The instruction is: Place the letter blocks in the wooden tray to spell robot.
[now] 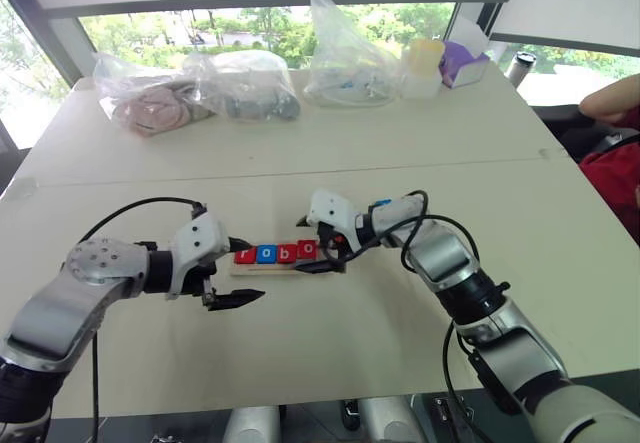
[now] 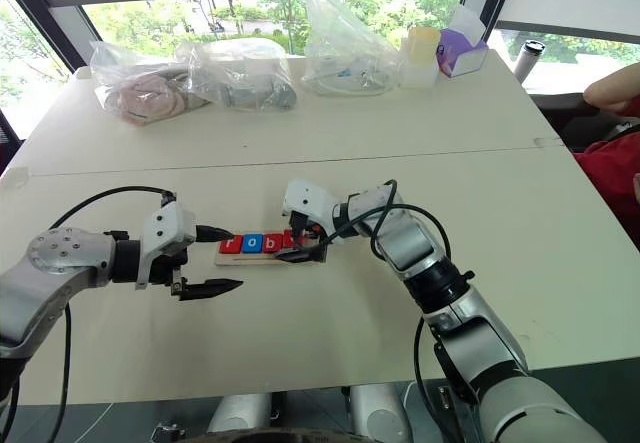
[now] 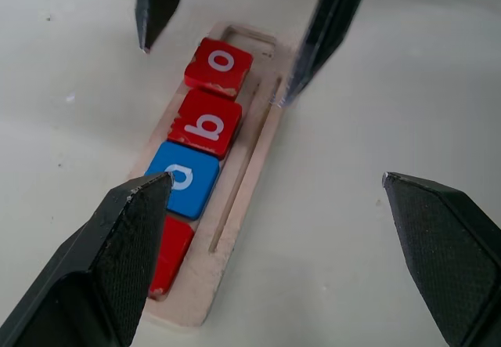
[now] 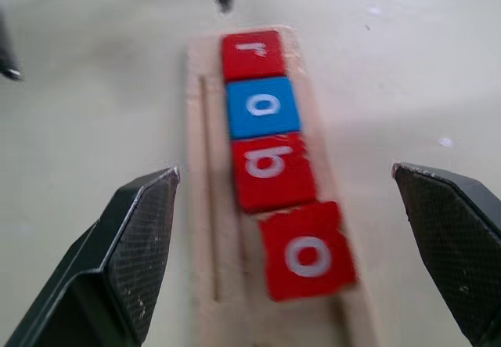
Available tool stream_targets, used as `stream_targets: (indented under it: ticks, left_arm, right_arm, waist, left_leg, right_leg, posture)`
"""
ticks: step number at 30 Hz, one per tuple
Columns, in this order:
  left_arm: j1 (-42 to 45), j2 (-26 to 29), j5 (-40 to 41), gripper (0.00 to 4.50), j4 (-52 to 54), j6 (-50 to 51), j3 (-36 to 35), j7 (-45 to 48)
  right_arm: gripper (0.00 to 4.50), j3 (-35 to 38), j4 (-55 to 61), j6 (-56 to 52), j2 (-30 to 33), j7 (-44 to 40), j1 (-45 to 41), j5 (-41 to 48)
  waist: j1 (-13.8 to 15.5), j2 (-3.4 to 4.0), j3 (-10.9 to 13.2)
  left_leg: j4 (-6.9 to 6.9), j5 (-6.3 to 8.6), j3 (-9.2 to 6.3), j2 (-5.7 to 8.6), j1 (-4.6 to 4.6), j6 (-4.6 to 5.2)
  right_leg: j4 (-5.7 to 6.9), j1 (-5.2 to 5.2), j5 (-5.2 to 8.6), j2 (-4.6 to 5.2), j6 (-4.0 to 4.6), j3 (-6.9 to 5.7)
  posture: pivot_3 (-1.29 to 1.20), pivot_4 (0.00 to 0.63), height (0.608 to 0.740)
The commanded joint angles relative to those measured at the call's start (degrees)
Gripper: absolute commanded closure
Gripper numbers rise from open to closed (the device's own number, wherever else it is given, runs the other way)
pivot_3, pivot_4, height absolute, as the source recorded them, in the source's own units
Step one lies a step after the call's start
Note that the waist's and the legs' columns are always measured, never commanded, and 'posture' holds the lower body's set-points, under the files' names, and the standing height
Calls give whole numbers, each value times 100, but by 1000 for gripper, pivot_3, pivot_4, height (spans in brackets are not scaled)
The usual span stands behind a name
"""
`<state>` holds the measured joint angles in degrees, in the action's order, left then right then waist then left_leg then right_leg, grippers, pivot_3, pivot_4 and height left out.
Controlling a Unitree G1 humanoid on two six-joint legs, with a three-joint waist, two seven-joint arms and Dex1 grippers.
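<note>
Four letter blocks (image 4: 270, 159) lie in the wooden tray (image 3: 249, 171) on the table (image 1: 330, 143), the last o sitting crooked; small, light, rigid, smooth tiles best pinched across opposite edges, while left gripper (image 1: 232, 275) and right gripper (image 1: 322, 253) both stand wide, empty.

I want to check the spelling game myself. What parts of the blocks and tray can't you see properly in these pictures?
- Red r block: in the left wrist view its letter is hidden behind the left gripper's finger.
- Wooden tray: in the right wrist view its near end is cut off by the picture's edge.
- Wooden tray's right end: in the right eye view the right gripper covers it.
- The t block: I can't tell where it is.
</note>
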<state>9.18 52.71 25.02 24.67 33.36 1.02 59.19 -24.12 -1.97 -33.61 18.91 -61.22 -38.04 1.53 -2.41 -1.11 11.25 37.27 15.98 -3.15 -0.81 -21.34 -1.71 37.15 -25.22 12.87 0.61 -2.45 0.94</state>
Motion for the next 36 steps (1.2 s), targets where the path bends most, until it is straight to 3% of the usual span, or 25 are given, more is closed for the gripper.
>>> stream_targets:
  ticks: [1, 22, 26, 28, 31, 33, 36]
  left_arm:
    - [141, -48, -45, 0, -20, -80, 16, -14]
    - [147, -240, -327, 0, -463, -497, 88, 55]
    - [230, -357, -133, 0, -370, -411, -67, 0]
    - [490, -557, 235, 0, -216, -107, -243, -140]
    - [670, -702, 444, 0, -136, 74, -327, -252]
    - [1029, -999, 827, 0, -263, 354, -519, -503]
    - [1344, -1077, 813, 0, -505, 423, -496, -551]
  right_arm:
    - [31, -27, 182, -16, 57, -8, 154, 138]
    - [31, 253, 857, -457, 101, 395, 273, 546]
    - [31, 1011, 1094, -918, 40, 1047, 98, 739]
    - [31, 1801, 1295, -1579, -37, 1946, -30, 654]
    - [31, 2265, 1584, -2268, -155, 2781, 36, 562]
    - [31, 2771, 1853, -2981, -572, 3638, 293, 411]
    - [31, 2848, 2032, -3146, -775, 4428, 711, 59]
  waist:
    - [-3, 0, 0]
    - [-8, -1, -1]
    - [-3, -1, -1]
    - [14, -1, 0]
    - [41, -3, -4]
    - [38, -6, -6]
    - [41, -7, -6]
  left_leg:
    - [0, 0, 1, 0, 0, 0]
    - [2, 0, 0, -1, 1, 0]
    - [2, 0, -1, -1, 0, 0]
    - [3, 0, -1, -1, -2, 0]
    - [11, 0, -11, 2, -7, -1]
    - [5, 0, -9, 3, -2, -1]
    - [0, 0, -19, 2, -5, -1]
  right_leg:
    - [0, 0, 0, 0, 0, 0]
    - [3, 0, 6, -2, -10, 0]
    - [4, -1, 6, -1, -10, 0]
    - [3, -1, 5, -1, -10, 0]
    - [5, 1, -2, 3, 1, -2]
    - [2, 3, -1, 4, 0, 0]
    - [4, 1, -1, -1, 0, -5]
  posture:
    - [0, 150, 740]
    - [0, 150, 740]
    - [0, 150, 740]
    - [0, 150, 740]
    - [0, 150, 740]
    - [0, 150, 740]
    - [0, 150, 740]
